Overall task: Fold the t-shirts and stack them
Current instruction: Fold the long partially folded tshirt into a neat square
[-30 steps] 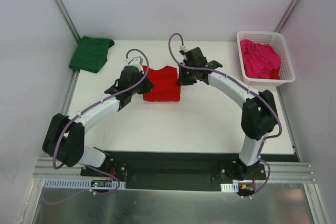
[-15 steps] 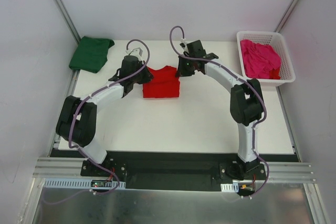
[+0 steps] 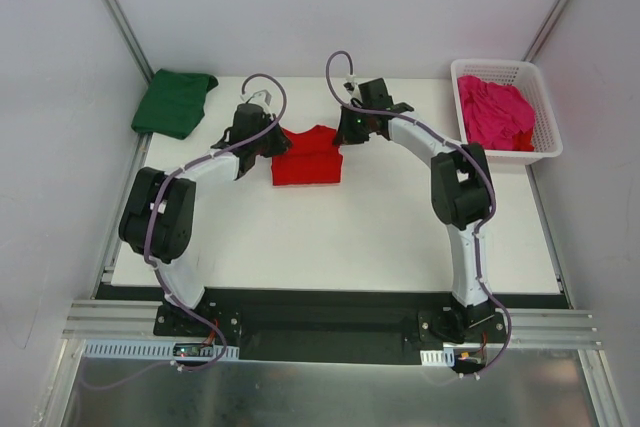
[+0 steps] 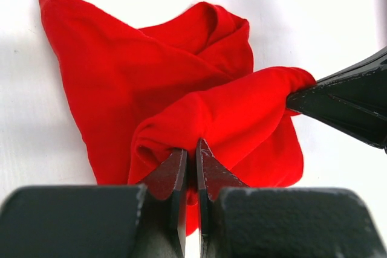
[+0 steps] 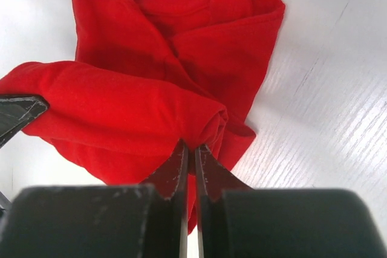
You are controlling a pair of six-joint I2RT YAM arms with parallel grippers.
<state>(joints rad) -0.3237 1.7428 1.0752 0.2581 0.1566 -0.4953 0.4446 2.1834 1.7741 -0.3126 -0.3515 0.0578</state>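
Observation:
The red t-shirt (image 3: 308,157) lies half folded near the table's far middle. My left gripper (image 3: 272,141) is shut on its far left edge, and the pinched fold of red t-shirt (image 4: 211,119) rises off the table. My right gripper (image 3: 347,133) is shut on the far right edge, holding a rolled fold of the red t-shirt (image 5: 121,113). In each wrist view, left gripper (image 4: 190,149) and right gripper (image 5: 188,150), the jaws are pressed together on cloth. A dark green t-shirt (image 3: 174,102) lies folded at the far left corner. The magenta t-shirt (image 3: 495,113) is crumpled in the basket.
A white lattice basket (image 3: 545,112) stands at the far right corner. Grey walls and metal rails close in the table at left, right and back. Both arm bases sit on the black plate (image 3: 330,322) at the near edge.
Both grippers have carried the red t-shirt's held edge toward the far side, and the shirt has shifted a little farther back. Both arms now stretch farther out with their elbows drawn in.

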